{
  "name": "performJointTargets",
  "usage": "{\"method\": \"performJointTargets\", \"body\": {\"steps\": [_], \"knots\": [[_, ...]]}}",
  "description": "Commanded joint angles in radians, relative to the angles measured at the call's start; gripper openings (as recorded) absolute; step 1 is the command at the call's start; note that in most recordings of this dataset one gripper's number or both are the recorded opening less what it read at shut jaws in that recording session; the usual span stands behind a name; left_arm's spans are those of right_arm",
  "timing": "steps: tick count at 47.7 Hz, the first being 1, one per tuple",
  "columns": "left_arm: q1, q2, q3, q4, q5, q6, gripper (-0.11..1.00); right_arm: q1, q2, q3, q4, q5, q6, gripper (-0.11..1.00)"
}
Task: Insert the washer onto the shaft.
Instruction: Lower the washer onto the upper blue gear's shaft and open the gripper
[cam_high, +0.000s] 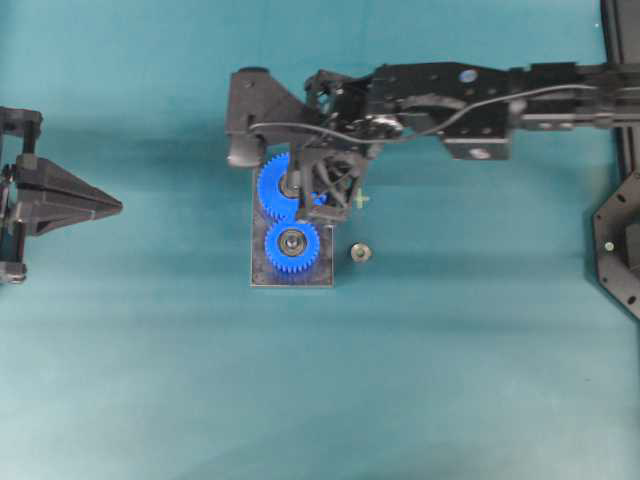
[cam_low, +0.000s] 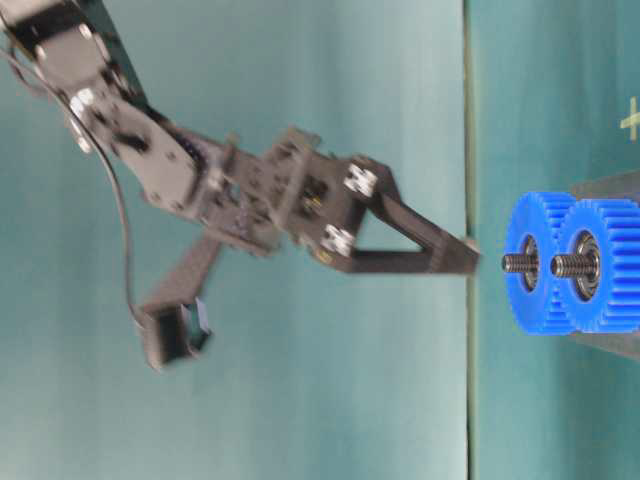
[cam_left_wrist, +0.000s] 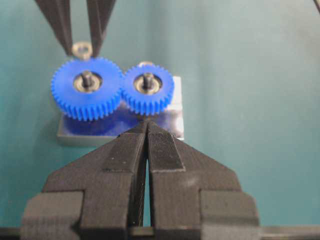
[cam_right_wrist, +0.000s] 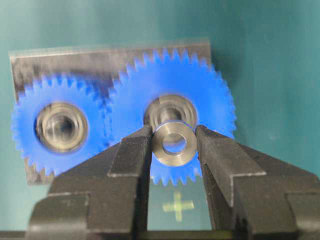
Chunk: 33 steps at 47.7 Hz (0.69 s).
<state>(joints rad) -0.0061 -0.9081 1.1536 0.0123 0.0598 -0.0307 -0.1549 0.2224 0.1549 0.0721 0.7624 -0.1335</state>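
Note:
My right gripper (cam_right_wrist: 174, 136) is shut on a silver washer (cam_right_wrist: 165, 150), held flat between the fingertips. It hangs just over the shaft (cam_right_wrist: 167, 109) of the large blue gear (cam_right_wrist: 212, 100). A smaller blue gear (cam_right_wrist: 25, 127) meshes beside it on a grey base plate (cam_high: 325, 278). In the overhead view the right gripper (cam_high: 298, 188) covers the large gear (cam_high: 270, 195). In the table-level view its tip (cam_low: 470, 256) is a short gap from the shaft ends (cam_low: 515, 263). My left gripper (cam_high: 105, 207) is shut and empty, far left of the plate.
A small round metal part (cam_high: 360, 252) lies on the teal table right of the plate. A pale cross mark (cam_high: 360, 199) sits on the table near it. The right arm (cam_high: 460, 100) stretches across the upper middle.

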Motion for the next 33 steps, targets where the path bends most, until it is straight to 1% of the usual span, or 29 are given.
{"method": "performJointTargets", "body": {"steps": [1, 21, 33], "knots": [[0.003, 0.005, -0.009, 0.003, -0.008, -0.002, 0.0, 0.011, 0.0, -0.035, 0.003, 0.006, 0.005, 0.3], [0.002, 0.003, -0.009, 0.003, -0.009, 0.0, -0.01, 0.011, 0.029, -0.04, -0.002, 0.023, 0.005, 0.3], [0.003, 0.002, -0.009, 0.003, -0.009, -0.002, -0.01, 0.009, 0.035, -0.04, -0.049, 0.023, 0.006, 0.3]]}}
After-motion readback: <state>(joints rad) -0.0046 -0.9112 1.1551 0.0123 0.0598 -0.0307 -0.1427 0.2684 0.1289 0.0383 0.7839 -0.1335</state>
